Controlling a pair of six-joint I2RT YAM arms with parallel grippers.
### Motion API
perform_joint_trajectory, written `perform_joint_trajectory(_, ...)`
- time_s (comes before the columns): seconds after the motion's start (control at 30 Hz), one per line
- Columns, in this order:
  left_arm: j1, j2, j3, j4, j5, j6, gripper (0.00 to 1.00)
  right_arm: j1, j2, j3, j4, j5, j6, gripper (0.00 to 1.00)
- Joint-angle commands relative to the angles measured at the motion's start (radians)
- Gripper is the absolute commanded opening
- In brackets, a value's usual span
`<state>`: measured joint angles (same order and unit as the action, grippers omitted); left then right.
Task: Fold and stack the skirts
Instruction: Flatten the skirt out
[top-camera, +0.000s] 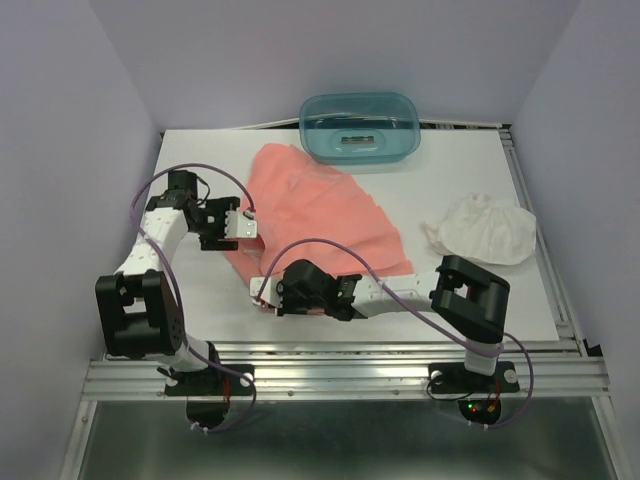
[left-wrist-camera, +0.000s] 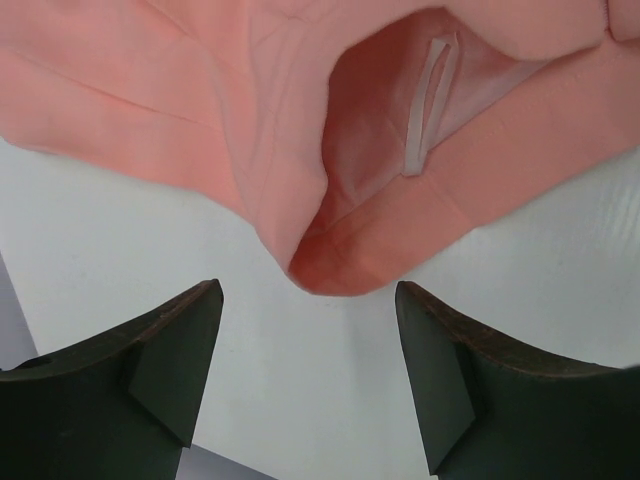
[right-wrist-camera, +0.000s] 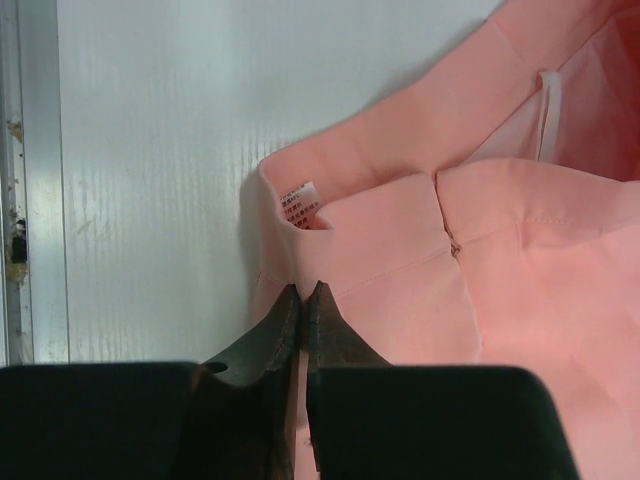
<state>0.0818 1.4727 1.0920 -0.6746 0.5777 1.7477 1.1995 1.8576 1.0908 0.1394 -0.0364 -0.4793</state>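
Observation:
The salmon-pink skirt (top-camera: 325, 210) lies spread on the white table, from near its front edge almost to the back. My right gripper (right-wrist-camera: 303, 292) is shut on the skirt's waistband (right-wrist-camera: 380, 250) just below a small white label (right-wrist-camera: 300, 203); in the top view this gripper (top-camera: 263, 292) is at the skirt's near left corner. My left gripper (left-wrist-camera: 305, 300) is open and empty, its fingers (left-wrist-camera: 180, 360) either side of a waistband fold (left-wrist-camera: 345, 265) without touching it; in the top view it (top-camera: 243, 226) is at the skirt's left edge. The white pleated skirt (top-camera: 482, 228) lies crumpled at the right.
A teal translucent tub (top-camera: 358, 127) stands at the back centre, just beyond the pink skirt. The table's metal rail (right-wrist-camera: 20, 180) runs along the near edge. Purple walls close in on the left, right and back.

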Motion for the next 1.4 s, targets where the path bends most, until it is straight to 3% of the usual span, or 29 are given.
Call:
perform_joint_trajectory(0.0, -0.065, -0.023, -0.030, 0.084, 0.010, 0.058, 0.81, 0.008, -0.008, -0.008, 0.072, 0.032, -0.012, 0.01)
perform_joint_trajectory(0.17, -0.158, -0.003, -0.060, 0.188, -0.029, 0.006, 0.80, 0.008, -0.009, 0.004, 0.060, 0.029, -0.010, 0.01)
perform_joint_trajectory(0.4, -0.183, 0.081, 0.000, 0.142, -0.056, -0.002, 0.74, 0.008, -0.020, 0.000, 0.052, 0.032, -0.012, 0.01)
perform_joint_trajectory(0.6, -0.186, 0.115, 0.014, 0.145, -0.102, -0.013, 0.42, 0.008, -0.028, -0.014, 0.054, 0.061, -0.008, 0.01)
perform_joint_trajectory(0.73, -0.151, 0.106, 0.048, 0.172, -0.104, -0.054, 0.05, 0.008, -0.040, -0.028, 0.054, 0.072, -0.010, 0.01)
perform_joint_trajectory(0.77, -0.134, 0.095, 0.058, 0.168, -0.096, -0.054, 0.02, 0.008, -0.043, -0.032, 0.054, 0.073, -0.010, 0.01)
perform_joint_trajectory(1.03, 0.035, 0.087, 0.134, 0.136, -0.102, 0.094, 0.00, 0.008, -0.078, -0.069, 0.025, 0.056, 0.011, 0.01)
perform_joint_trajectory(1.37, 0.062, 0.092, -0.061, 0.264, -0.191, 0.228, 0.00, 0.066, -0.063, -0.077, -0.038, -0.057, -0.015, 0.01)
